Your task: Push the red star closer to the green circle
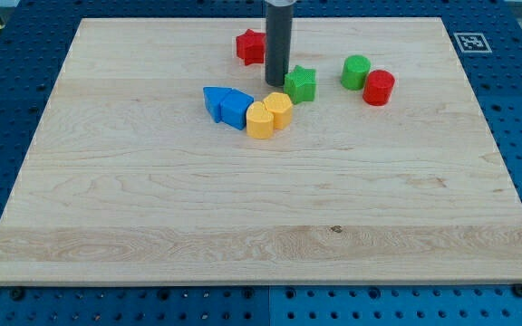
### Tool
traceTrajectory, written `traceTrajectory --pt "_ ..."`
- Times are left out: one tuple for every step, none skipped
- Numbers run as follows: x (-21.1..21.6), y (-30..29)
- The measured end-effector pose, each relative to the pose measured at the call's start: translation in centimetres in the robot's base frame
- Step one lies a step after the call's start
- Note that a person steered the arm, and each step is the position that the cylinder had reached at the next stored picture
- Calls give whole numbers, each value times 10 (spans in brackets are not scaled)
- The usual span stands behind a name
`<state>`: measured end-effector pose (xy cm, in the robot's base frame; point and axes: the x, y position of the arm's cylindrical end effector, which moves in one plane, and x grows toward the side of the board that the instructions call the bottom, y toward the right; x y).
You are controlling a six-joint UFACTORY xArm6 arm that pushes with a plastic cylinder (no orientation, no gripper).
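- On a pale wooden desk (152, 199), the red star (249, 45) sits at the far edge of the block cluster, partly hidden behind the dark rod.
- My tip (275, 83) rests on the desk just right of and slightly nearer than the red star, between it and the green star (301, 84), which lies just beside my tip on the right.
- The green circle (355, 71) stands further right, touching or nearly touching a red cylinder (379, 88) on its near-right side.
- There is no claw on this arm, so nothing opens or clamps; the rod only shoves.
- The red star looks like a small, rigid, light block that should slide readily on smooth wood; its points may make it spin if struck off-centre.
- Best contact, by my judgement, is the star's left face, pushing rightward along the far side of the green star.
- Nearer and left, two blue blocks (225, 104) and two yellow blocks (268, 114) huddle together.
- No containers appear anywhere on the desk.
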<state>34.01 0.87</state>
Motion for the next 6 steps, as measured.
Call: traceTrajectory --pt "0 -40" --pt "-18 -94" --pt "-55 -115" --pt "-72 -90" --pt "-77 -30" --pt "-79 39"
